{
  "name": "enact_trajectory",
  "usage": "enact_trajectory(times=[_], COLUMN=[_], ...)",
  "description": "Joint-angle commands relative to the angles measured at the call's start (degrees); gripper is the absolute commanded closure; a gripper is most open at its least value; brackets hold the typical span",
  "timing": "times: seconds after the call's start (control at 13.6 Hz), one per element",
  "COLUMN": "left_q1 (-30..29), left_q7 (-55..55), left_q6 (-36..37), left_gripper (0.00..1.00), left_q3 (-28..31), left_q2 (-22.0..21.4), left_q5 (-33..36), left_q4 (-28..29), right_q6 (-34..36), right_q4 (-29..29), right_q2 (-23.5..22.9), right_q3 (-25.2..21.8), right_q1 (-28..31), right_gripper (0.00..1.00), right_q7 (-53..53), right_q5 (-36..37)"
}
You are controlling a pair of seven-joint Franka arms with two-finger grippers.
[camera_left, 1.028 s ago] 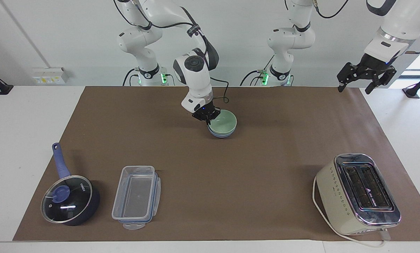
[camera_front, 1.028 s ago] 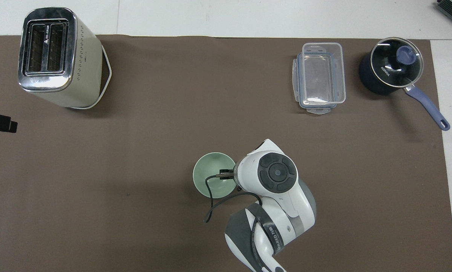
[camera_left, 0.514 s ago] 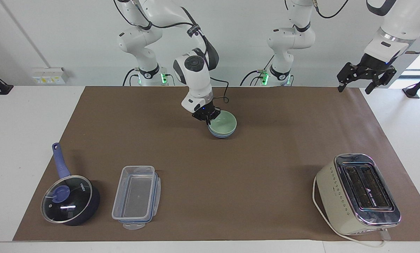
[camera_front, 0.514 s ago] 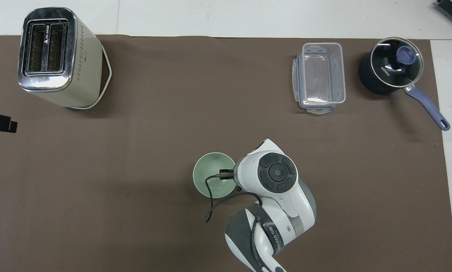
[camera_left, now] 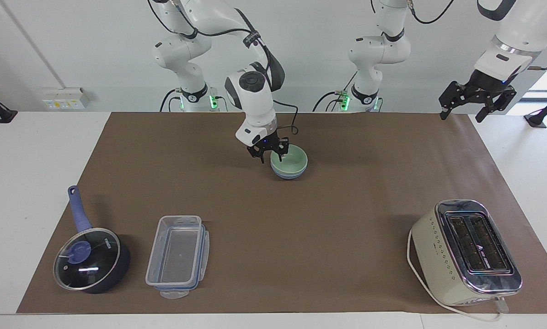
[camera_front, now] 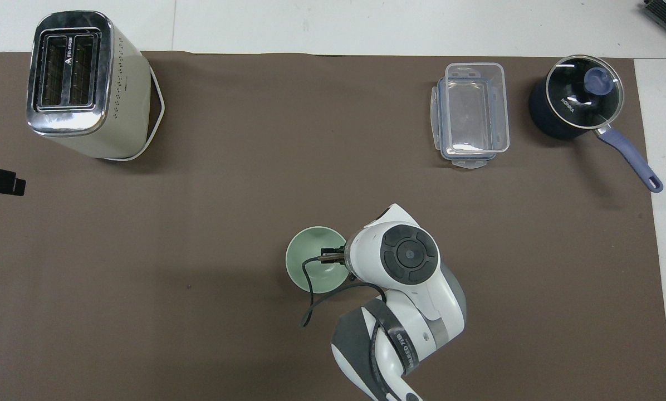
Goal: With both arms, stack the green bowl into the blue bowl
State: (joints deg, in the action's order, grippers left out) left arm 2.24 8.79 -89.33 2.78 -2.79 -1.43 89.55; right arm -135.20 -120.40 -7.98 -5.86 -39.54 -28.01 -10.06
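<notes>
The pale green bowl (camera_left: 291, 161) sits nested in the light blue bowl (camera_left: 292, 175), of which only the lower wall shows. The pair stands mid-table, toward the robots. In the overhead view the green bowl (camera_front: 309, 266) covers the blue one. My right gripper (camera_left: 270, 156) is open over the green bowl's rim, on the side toward the right arm's end, one finger inside the rim and one outside. In the overhead view its wrist hides the fingers. My left gripper (camera_left: 476, 101) waits open, high over the mat's corner at the left arm's end.
A cream toaster (camera_left: 468, 251) stands far from the robots at the left arm's end. A clear plastic container (camera_left: 178, 256) and a dark blue lidded saucepan (camera_left: 90, 258) stand far from the robots at the right arm's end. A brown mat (camera_left: 346, 219) covers the table.
My right gripper has opened, let go of the green bowl's rim and risen slightly. The green bowl now rests in the blue bowl. The left arm has not moved.
</notes>
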Motion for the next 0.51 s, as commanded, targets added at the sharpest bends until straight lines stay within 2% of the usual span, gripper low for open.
enact_trajectory(times=[0.0, 0.07, 0.44], left_q1=[-0.13, -0.13, -0.13], left_q7=[-0.62, -0.62, -0.62], left_q6=[1.00, 1.00, 1.00], left_gripper=[0.00, 0.00, 0.00], left_q3=[-0.23, -0.23, -0.23], left_q2=[-0.20, -0.20, -0.20], left_q5=[0.81, 0.81, 0.81], left_q4=[-0.70, -0.70, -0.70], right_q6=[0.73, 1.51, 17.31], right_q4=[0.86, 1.21, 4.82], right_q2=[3.13, 4.27, 10.16], right_q3=[0.06, 0.14, 0.23], right_q1=[4.19, 5.94, 13.68], right_gripper=[0.00, 0.00, 0.00], right_q7=[-0.20, -0.03, 4.71], right_q5=[1.18, 2.32, 4.70])
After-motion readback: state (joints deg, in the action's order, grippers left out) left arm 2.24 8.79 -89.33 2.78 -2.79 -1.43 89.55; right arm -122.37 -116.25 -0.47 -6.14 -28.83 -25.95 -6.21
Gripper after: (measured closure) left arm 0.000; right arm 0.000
